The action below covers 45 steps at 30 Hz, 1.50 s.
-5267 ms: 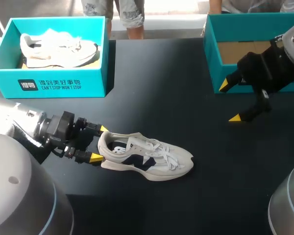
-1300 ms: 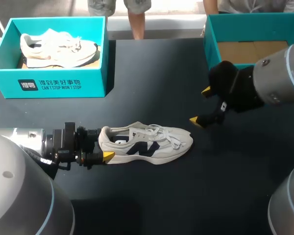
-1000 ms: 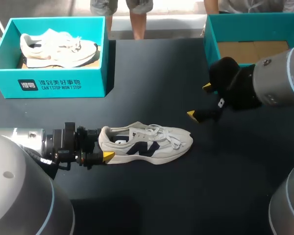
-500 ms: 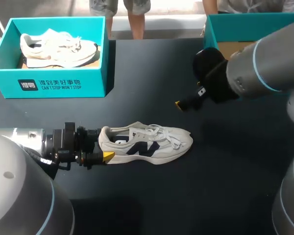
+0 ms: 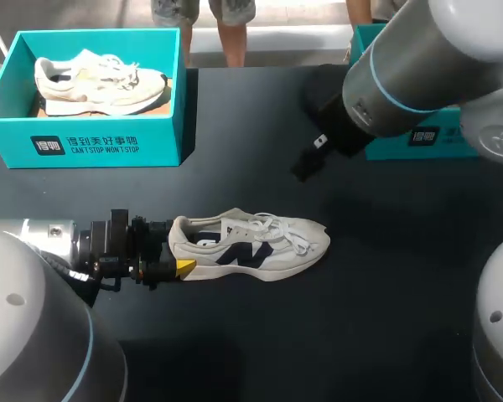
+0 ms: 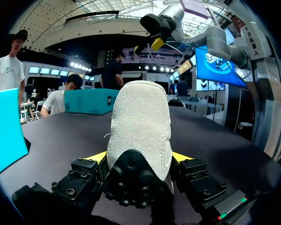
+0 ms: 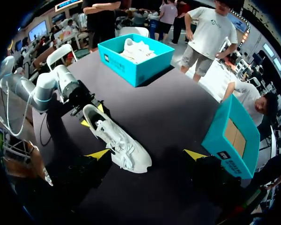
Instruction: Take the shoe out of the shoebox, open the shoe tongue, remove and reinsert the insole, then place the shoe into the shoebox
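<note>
The shoe [image 5: 251, 244] sits upright on its sole in the near middle of the worktop [image 5: 386, 276], long axis running side to side, heel toward my left arm, toe pointing to my right. The left end effector [image 5: 178, 247] is clamped on that heel. From above only one yellow tip shows, the other tucked behind the shoe, but the left wrist view has both tips hugging the heel's sides. Whether the insole is in is hard to make out. The right end effector [image 7: 146, 154] hangs high above the worktop, fingers spread wide, gripping nothing. The right arm [image 5: 419, 67] covers most of the right shoebox [image 5: 419, 138]. The left shoebox [image 5: 92, 142] holds a second shoe [image 5: 101, 82].
</note>
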### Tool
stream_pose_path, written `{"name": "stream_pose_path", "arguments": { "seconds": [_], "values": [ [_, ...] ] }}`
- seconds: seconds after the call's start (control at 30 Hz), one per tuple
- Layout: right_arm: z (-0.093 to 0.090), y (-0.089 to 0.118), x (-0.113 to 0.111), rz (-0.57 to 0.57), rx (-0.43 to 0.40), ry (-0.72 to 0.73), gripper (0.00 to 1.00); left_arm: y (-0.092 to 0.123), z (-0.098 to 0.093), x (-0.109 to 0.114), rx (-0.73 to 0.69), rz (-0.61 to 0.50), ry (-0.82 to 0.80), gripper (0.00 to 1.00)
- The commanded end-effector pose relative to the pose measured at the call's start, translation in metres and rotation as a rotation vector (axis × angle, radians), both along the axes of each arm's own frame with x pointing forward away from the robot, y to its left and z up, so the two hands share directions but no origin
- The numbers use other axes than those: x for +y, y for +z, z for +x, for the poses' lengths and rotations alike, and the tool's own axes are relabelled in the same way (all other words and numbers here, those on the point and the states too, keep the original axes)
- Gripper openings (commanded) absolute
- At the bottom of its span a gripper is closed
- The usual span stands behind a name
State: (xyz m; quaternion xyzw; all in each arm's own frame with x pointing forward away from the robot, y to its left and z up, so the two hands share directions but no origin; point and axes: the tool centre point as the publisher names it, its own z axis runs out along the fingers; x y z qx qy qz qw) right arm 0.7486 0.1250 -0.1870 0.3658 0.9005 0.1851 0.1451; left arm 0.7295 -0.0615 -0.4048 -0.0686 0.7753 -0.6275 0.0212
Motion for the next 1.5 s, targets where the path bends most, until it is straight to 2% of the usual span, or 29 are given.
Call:
{"name": "stream_pose_path", "arguments": {
  "seconds": [0.03, 0.37, 0.4, 0.5, 0.7, 0.87, 0.93, 1.4, 1.5],
  "values": [
    [0.007, -0.003, 0.016, -0.157, 0.139, -0.037, 1.0, -0.001, 0.0, 0.0, -0.001, 0.001, 0.004, 0.0],
    [0.007, -0.003, 0.016, -0.157, 0.139, -0.037, 1.0, -0.001, 0.0, 0.0, -0.001, 0.001, 0.004, 0.0],
    [0.011, -0.007, 0.018, -0.088, 0.143, -0.115, 1.0, -0.001, 0.0, 0.0, -0.001, 0.001, 0.004, 0.0],
    [0.017, -0.014, 0.024, -0.08, 0.175, -0.352, 1.0, -0.001, 0.0, 0.0, -0.001, 0.001, 0.004, 0.0],
    [0.019, -0.017, 0.036, -0.065, 0.184, -0.648, 1.0, -0.001, 0.0, 0.0, -0.001, 0.001, 0.004, 0.0],
    [0.01, -0.027, 0.038, -0.089, 0.172, -0.965, 1.0, -0.001, 0.0, 0.0, -0.001, 0.001, 0.004, 0.0],
    [0.003, -0.031, 0.044, -0.099, 0.16, -1.023, 1.0, -0.001, 0.0, 0.0, -0.001, 0.001, 0.004, 0.0],
    [0.003, -0.031, 0.044, -0.099, 0.16, -1.023, 1.0, -0.001, 0.0, 0.0, -0.001, 0.001, 0.004, 0.0],
    [-0.002, -0.045, 0.065, -0.076, 0.171, -1.012, 1.0, -0.001, 0.0, 0.0, -0.001, 0.001, 0.004, 0.0]
  ]
}}
